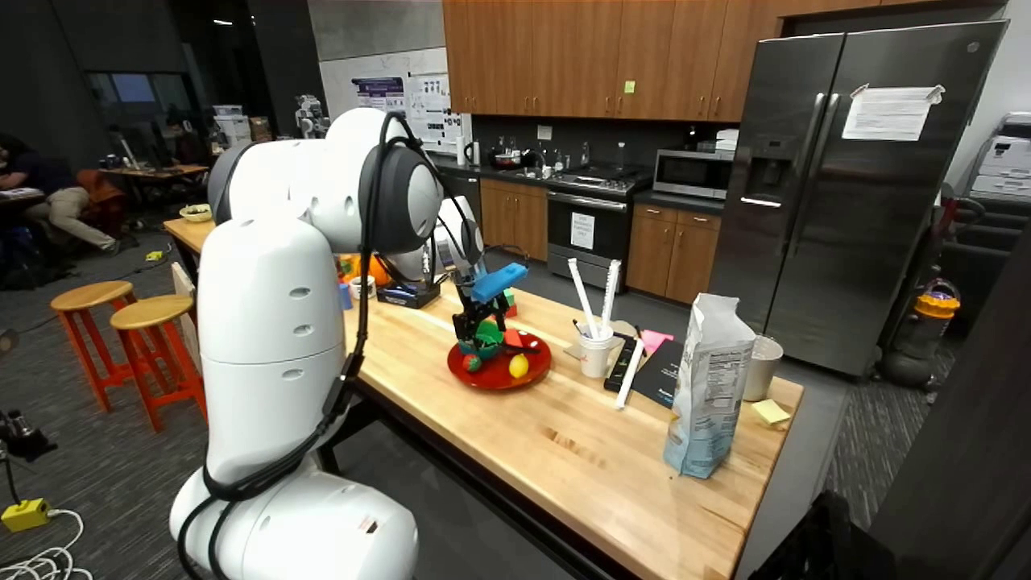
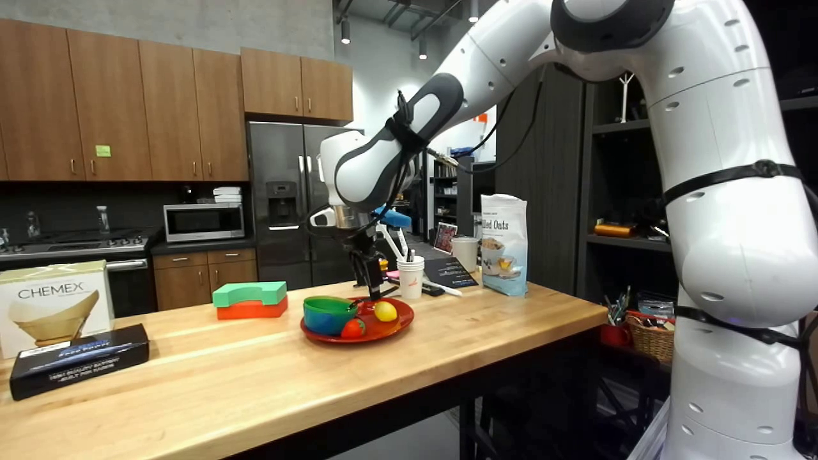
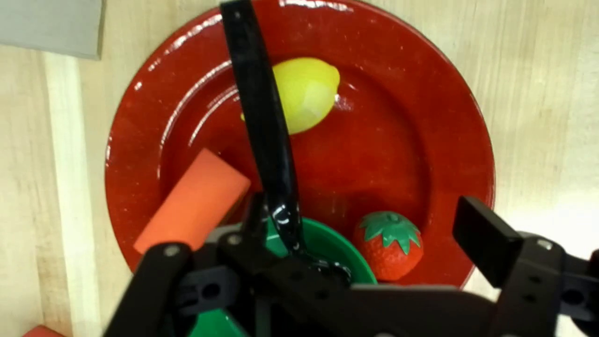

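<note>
Nearest to the wrist camera is the pincer (image 3: pixel 369 227), and its two fingers are spread wide. Below it, on the wooden table (image 1: pixel 515 435), there is a red plate (image 3: pixel 421 70), which carries several things. The biggest is a bowl (image 2: pixel 324 319), green inside and blue outside; in the wrist view the pincer hides a large part of it. In this bowl rests the head of a black kitchen tool (image 3: pixel 266 126), whose shape is not easy to see. Its long handle comes out over the rim and passes above the plate, covering partly a yellow lemon (image 3: pixel 309 93). One finger is just beside this tool; whether they touch, I cannot tell. In the wrist view, between the two fingers, a strawberry (image 3: pixel 390 250) lies on the plate near the bowl. On the opposite side of the handle lies an orange block (image 3: pixel 194 201).

Near the plate stands a white paper cup (image 1: pixel 594 361), with two white straws (image 1: pixel 581 298) and some pens (image 2: pixel 409 255) in it. Farther along the table there are an upright bag of oats (image 2: pixel 505 246) and a pale tub (image 1: pixel 761 374). In an exterior view, a low black box (image 2: pixel 80 361) lies in front of a taller box (image 2: pixel 57 300).
</note>
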`<state>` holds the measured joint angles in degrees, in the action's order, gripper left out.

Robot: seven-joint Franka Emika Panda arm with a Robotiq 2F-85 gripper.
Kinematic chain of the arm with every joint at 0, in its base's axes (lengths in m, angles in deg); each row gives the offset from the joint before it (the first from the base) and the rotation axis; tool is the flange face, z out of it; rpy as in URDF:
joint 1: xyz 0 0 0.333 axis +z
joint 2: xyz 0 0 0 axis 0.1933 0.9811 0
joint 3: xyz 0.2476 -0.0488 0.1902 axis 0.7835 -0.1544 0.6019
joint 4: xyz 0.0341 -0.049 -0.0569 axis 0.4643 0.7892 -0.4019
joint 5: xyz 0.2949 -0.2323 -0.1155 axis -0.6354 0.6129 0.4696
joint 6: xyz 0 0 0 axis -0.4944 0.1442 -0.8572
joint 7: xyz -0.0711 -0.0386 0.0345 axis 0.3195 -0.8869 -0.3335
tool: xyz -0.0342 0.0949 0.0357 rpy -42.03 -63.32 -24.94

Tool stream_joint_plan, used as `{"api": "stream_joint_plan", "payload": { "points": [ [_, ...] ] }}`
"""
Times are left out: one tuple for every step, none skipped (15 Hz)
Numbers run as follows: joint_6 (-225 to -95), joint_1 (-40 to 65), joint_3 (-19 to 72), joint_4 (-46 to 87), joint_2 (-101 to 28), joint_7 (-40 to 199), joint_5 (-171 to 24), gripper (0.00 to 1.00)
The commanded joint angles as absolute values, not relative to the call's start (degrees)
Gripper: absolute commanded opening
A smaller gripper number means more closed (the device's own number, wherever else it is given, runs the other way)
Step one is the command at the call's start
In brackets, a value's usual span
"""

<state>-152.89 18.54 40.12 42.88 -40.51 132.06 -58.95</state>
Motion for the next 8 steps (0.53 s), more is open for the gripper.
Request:
{"api": "stream_joint_plan", "payload": {
  "points": [
    [-153.43,18.8,40.43,43.18,-40.59,132.08,-59.6,1.0],
    [-153.67,19.0,40.69,43.42,-40.68,132.07,-59.95,1.0],
    [-153.73,19.09,40.83,43.56,-40.81,132.07,-60.11,1.0],
    [-153.73,19.17,40.86,43.61,-40.91,132.07,-60.15,1.0],
    [-153.74,19.17,40.85,43.65,-41.01,132.07,-60.16,1.0],
    [-153.74,19.12,40.82,43.71,-41.11,132.07,-60.16,1.0],
    [-153.75,19.05,40.8,43.75,-41.17,132.08,-60.16,1.0],
    [-153.76,19.03,40.8,43.78,-41.18,132.08,-60.17,1.0]
  ]
}}
